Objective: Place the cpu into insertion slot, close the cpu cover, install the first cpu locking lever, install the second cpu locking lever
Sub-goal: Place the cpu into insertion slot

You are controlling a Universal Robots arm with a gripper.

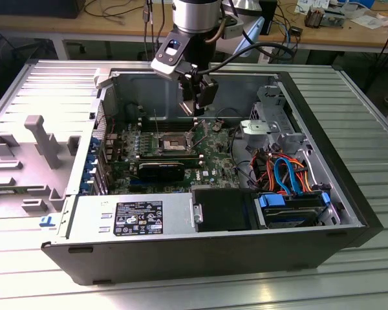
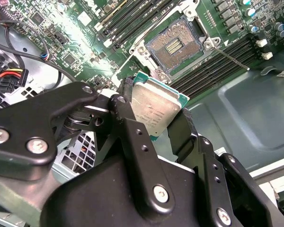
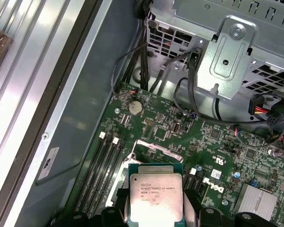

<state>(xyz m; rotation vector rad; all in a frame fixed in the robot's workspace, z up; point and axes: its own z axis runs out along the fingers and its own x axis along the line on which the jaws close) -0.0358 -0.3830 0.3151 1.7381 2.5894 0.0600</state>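
- The black two-fingered claw (image 2: 154, 116) is closed on the small flat square cpu with a silver-grey metal top (image 2: 156, 106). The chip is pinched at two opposite edges, and its green border is seen past the fingers (image 2: 126, 114).
- In the first wrist view the cpu (image 3: 156, 196) is shown with its printed metal top towards the camera, gripped by the claw (image 3: 156, 210).
- The chip is held in the air, apart from the square dark-centred insertion slot with a silver metal rim (image 2: 174, 46). The slot lies uncovered, its contact field exposed.
- A thin silver wire lever (image 2: 232, 59) is seen reaching out from the slot's corner across the long black memory slots (image 2: 213, 68).
- In the exterior view the claw (image 1: 197, 106) hangs inside the open grey computer case (image 1: 349, 213), above the green circuit board (image 1: 216, 155). It is placed just to the exterior view's right of the insertion slot (image 1: 174, 139).
- Near the slot a black shroud (image 1: 161, 171) is seen; further off lie a bundle of orange and blue cables (image 1: 284, 171) and a silver power supply box (image 1: 132, 216).
- A round silver coin battery (image 3: 135, 107) and a perforated silver drive cage (image 3: 232, 56) are shown in the first wrist view.
- The case is carried by a ribbed grey metal table (image 1: 368, 116).
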